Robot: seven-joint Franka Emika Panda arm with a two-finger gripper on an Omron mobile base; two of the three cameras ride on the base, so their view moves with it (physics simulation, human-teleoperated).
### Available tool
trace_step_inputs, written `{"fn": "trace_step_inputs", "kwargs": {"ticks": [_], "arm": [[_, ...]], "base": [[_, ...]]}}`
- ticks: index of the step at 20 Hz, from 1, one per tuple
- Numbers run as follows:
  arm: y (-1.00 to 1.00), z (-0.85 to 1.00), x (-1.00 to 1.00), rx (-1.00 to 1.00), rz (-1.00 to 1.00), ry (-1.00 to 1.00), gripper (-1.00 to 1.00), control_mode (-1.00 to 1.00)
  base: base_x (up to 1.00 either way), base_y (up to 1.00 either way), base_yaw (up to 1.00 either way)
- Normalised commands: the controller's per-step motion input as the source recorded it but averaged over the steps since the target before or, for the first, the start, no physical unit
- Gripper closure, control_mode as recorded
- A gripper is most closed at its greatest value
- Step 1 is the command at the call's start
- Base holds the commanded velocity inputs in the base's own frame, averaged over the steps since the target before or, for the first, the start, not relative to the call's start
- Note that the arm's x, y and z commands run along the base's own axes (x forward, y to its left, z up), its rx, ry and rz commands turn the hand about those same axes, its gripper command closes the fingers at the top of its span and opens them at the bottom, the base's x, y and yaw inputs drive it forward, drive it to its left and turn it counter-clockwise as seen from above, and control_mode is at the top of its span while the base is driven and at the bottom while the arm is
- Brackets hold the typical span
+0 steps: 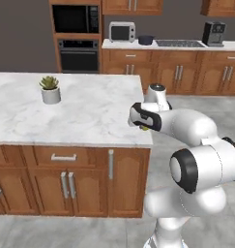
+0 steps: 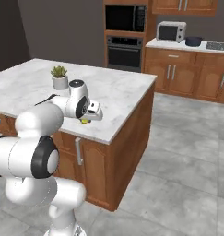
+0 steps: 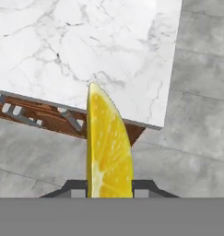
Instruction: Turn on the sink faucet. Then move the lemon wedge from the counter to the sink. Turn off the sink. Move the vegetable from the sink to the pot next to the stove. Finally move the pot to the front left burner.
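The white arm is bent low, w/ its two-finger gripper (image 3: 109, 188) over the front right corner of the white marble island counter (image 1: 90, 114). The fingers are narrow, closed on one bright yellow lemon wedge (image 3: 107, 147), held above the counter edge.

One small potted green plant (image 1: 50, 89) stands on the slab, well apart from the gripper. At the back wall: one silver toaster oven (image 1: 122, 32), one dark round pot (image 1: 146, 39) beside the dark flat stove (image 1: 179, 43). Brown wood cabinets, grey tile floor.
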Motion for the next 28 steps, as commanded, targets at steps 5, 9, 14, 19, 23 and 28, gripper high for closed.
{"fn": "trace_step_inputs", "kwargs": {"ticks": [5,9,14,19,23,28], "arm": [[0.0,0.0,0.0,0.0,0.0,0.0,1.0,1.0],[0.0,0.0,0.0,0.0,0.0,0.0,1.0,1.0],[0.0,0.0,0.0,0.0,0.0,0.0,1.0,1.0],[0.0,0.0,0.0,0.0,0.0,0.0,1.0,1.0],[0.0,0.0,0.0,0.0,0.0,0.0,1.0,1.0],[0.0,0.0,0.0,0.0,0.0,0.0,1.0,1.0]], "base": [[0.2,-0.63,-0.33],[0.4,-0.68,-0.28],[0.67,-0.62,-0.22],[0.89,-0.41,-0.18],[1.0,-0.33,-0.13],[0.73,-0.71,-0.03]]}}
